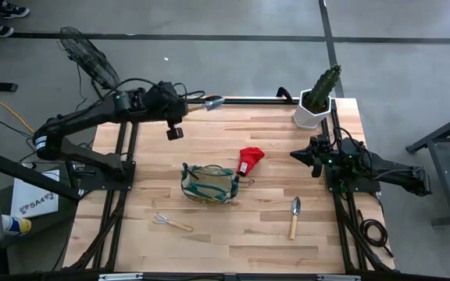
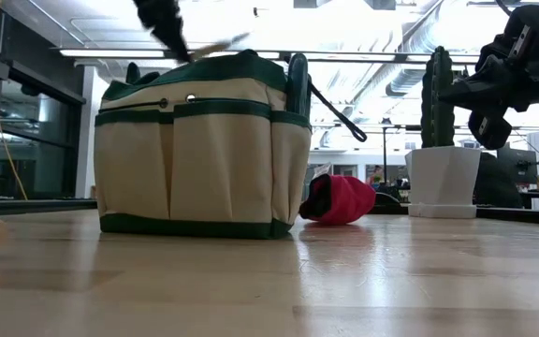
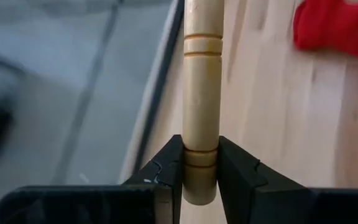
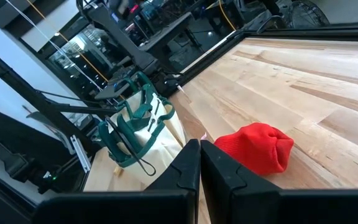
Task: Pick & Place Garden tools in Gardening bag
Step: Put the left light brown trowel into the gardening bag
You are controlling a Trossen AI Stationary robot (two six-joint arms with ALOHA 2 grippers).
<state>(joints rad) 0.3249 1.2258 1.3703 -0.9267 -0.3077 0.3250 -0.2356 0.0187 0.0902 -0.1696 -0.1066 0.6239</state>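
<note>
Wooden tabletop (image 1: 233,226), grey floor around. My left gripper (image 3: 201,180) has its jaws clamped on a trowel (image 1: 208,102) near the far edge. Right gripper (image 1: 299,154) clenched empty, parked. Gardening bag (image 1: 208,183) mid-table; hand rake (image 1: 171,222), second trowel (image 1: 294,217), red glove (image 1: 249,160) still out.

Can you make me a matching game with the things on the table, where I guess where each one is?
Things:
1. wooden-handled metal trowel with its handle pinched
2. red glove-like piece
3. green cactus in a white pot
4. wooden-handled hand rake

Places:
A. at the far right corner of the wooden table
B. lying on the table near its front edge, in front of the tan fabric bag with green trim
C. held up in the fingers of the left gripper
D. lying on the table just right of the bag

Pairs: 1-C, 2-D, 3-A, 4-B
</note>
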